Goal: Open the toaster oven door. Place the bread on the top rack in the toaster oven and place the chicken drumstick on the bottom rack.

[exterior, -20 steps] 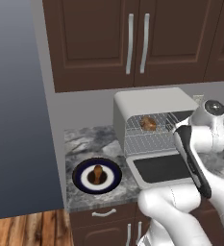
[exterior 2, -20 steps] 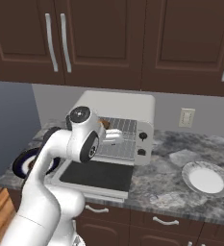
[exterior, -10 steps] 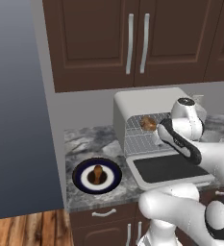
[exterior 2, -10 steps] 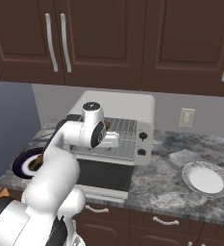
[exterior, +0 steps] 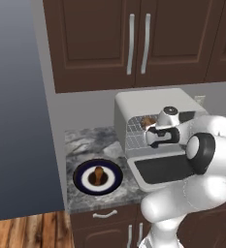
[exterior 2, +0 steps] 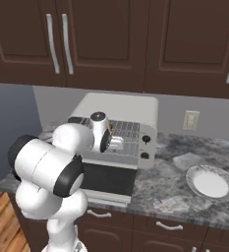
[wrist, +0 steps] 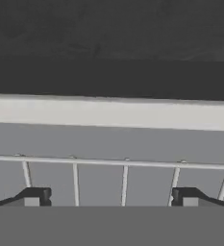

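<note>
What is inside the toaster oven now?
Inside the toaster oven, wire racks and a brown lump of bread on the upper one. The arm covers the rest of the inside.

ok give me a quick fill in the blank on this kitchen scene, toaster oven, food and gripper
1. The light grey toaster oven's dark glass drop-down door is ____.
2. The small dark brown chicken drumstick lies on a dark blue ____.
3. The rounded tan bread sits inside the ____.
4. The two-finger gripper's jaws are ____.

Missing words: open; plate; toaster oven; open
</note>
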Tool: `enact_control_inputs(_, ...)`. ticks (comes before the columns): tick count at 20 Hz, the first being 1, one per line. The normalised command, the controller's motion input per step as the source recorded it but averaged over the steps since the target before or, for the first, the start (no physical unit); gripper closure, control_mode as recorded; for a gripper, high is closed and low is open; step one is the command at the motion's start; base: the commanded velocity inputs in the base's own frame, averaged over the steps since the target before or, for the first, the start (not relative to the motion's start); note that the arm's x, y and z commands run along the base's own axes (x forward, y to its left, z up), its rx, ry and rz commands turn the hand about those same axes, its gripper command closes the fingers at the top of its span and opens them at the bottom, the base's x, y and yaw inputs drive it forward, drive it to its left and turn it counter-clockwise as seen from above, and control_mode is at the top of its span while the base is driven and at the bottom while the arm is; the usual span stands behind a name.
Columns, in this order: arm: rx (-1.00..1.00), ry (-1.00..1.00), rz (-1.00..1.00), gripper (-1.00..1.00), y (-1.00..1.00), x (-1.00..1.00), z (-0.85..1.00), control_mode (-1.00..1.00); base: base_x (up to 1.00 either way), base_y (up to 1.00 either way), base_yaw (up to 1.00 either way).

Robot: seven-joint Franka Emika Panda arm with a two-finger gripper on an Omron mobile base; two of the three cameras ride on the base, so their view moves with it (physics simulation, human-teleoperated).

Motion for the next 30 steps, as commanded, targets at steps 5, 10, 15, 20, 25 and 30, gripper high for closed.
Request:
enact_control_inputs(5,0.07,0.0,-0.04,-1.0,0.0,0.25,-0.5,-1.0,0.0,0.0,0.0)
enact_control_inputs(10,0.01,0.04,0.0,-1.0,0.0,-0.79,-0.66,-1.0,0.0,0.0,0.0)
enact_control_inputs(15,0.0,0.11,-0.01,-1.0,0.0,-1.0,-0.5,-1.0,0.0,0.0,0.0)
enact_control_inputs(20,0.0,0.19,-0.04,-1.0,0.0,-1.0,-0.47,-1.0,0.0,0.0,0.0)
enact_control_inputs(25,0.0,0.18,-0.03,-1.0,0.0,-1.0,-0.4,-1.0,0.0,0.0,0.0)
enact_control_inputs(30,0.01,-0.04,-0.01,-1.0,0.28,-0.51,0.72,-1.0,0.0,0.0,0.0)
